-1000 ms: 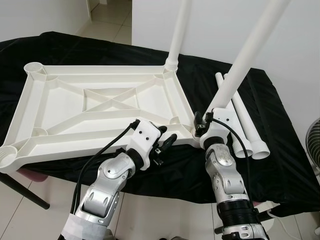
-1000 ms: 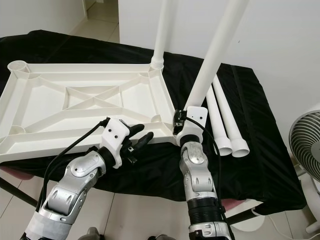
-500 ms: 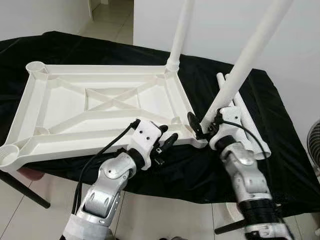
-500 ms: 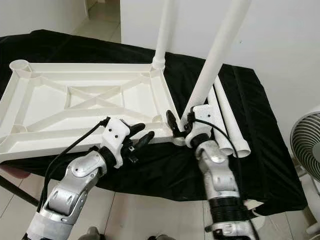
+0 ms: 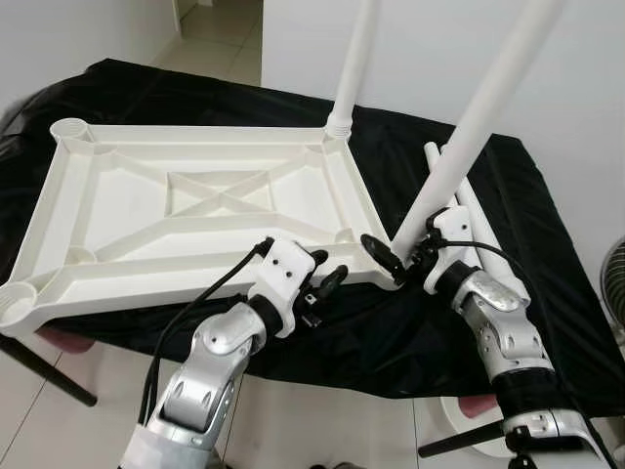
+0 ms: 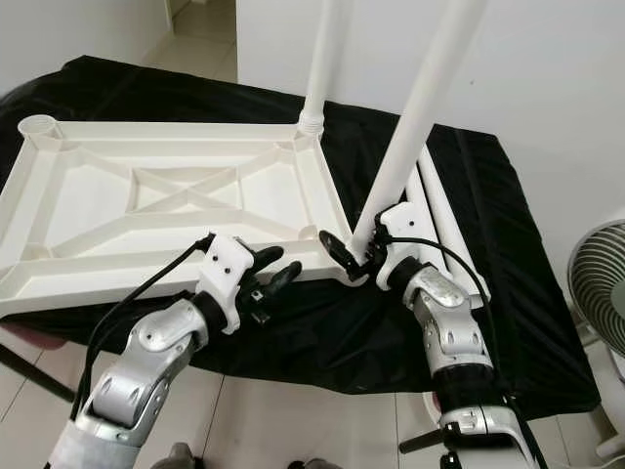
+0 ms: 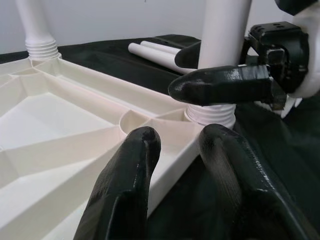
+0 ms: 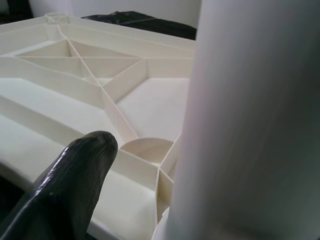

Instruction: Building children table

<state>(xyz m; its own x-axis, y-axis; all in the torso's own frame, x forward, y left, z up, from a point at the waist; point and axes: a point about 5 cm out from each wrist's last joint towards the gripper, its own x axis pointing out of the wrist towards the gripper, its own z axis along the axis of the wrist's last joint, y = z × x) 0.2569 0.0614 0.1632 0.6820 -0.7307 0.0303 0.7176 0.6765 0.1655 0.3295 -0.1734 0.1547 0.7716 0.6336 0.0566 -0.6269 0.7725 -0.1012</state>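
Right gripper [image 5: 395,256] spread wide around upright leg [image 5: 469,127] at tabletop [image 5: 195,210] corner; left gripper [image 5: 327,290] parted, empty, near front edge.

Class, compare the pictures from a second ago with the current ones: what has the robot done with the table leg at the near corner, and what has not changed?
The right gripper has swung out toward the robot's right, and its fingers, earlier close against the near-corner leg, now stand open around its base. The leg remains upright in its socket. The left gripper, the upturned tabletop, the far leg and the two spare legs stayed put.
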